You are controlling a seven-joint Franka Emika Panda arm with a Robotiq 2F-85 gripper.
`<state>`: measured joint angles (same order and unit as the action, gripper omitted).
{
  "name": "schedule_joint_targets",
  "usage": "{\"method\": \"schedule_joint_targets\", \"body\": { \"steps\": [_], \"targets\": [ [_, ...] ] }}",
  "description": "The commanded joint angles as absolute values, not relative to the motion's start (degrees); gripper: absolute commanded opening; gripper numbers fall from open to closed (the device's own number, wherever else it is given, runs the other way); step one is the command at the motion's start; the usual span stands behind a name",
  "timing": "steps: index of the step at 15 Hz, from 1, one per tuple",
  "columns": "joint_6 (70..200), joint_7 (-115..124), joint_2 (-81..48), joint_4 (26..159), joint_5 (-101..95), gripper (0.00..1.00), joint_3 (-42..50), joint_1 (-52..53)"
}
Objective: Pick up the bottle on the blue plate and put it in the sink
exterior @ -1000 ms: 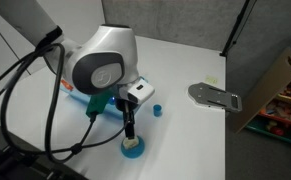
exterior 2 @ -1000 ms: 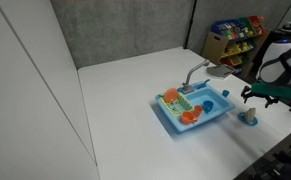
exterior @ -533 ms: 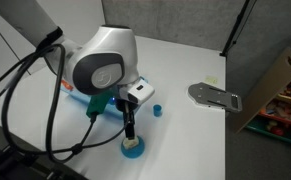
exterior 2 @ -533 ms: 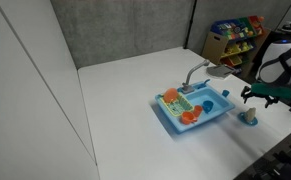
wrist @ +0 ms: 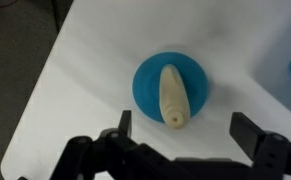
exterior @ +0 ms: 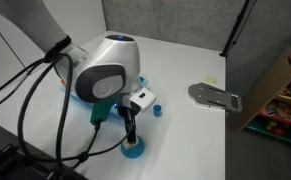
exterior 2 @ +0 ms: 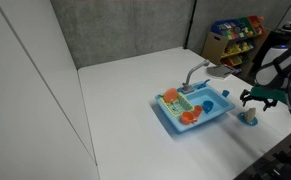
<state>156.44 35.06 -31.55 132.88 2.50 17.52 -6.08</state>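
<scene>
The cream-beige bottle [wrist: 172,93] stands upright on the small blue plate [wrist: 146,88], in the middle of the wrist view. My gripper [wrist: 185,127] hangs open just above it, one dark finger [wrist: 124,123] on each side of the bottle's narrow end and touching nothing. In both exterior views the gripper [exterior: 130,125] [exterior 2: 255,99] stands directly over the plate [exterior: 138,153] [exterior 2: 249,122] and the bottle [exterior: 132,143] [exterior 2: 250,115]. The light-blue sink [exterior 2: 210,117] with its grey faucet [exterior 2: 195,73] sits beside the plate; the arm hides most of the sink [exterior: 94,113] in an exterior view.
A tiny blue cup [exterior: 157,110] [exterior 2: 224,93] stands near the plate. Orange and green items [exterior 2: 177,102] fill one end of the sink. A grey flat piece [exterior: 215,95] lies further along the white table, with a toy shelf [exterior 2: 235,38] beyond its edge.
The arm's wrist has shifted and the gripper has come down a little closer to the plate. The jaws stay open; bottle and plate have not moved.
</scene>
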Motion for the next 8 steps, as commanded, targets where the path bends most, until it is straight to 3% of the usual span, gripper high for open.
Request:
{"method": "schedule_joint_targets", "body": {
  "steps": [1, 6, 7, 8],
  "targets": [
    [157.9, 30.7, -34.2, 131.2, 5.3, 1.00, 16.4, -7.3],
    [159.8, 28.9, -37.5, 130.0, 7.1, 0.97, 17.1, -6.4],
    [160.0, 28.8, -37.9, 129.8, 7.2, 0.74, 17.2, -6.3],
    [160.2, 28.7, -38.2, 129.7, 7.2, 0.72, 17.3, -6.2]
  ]
}}
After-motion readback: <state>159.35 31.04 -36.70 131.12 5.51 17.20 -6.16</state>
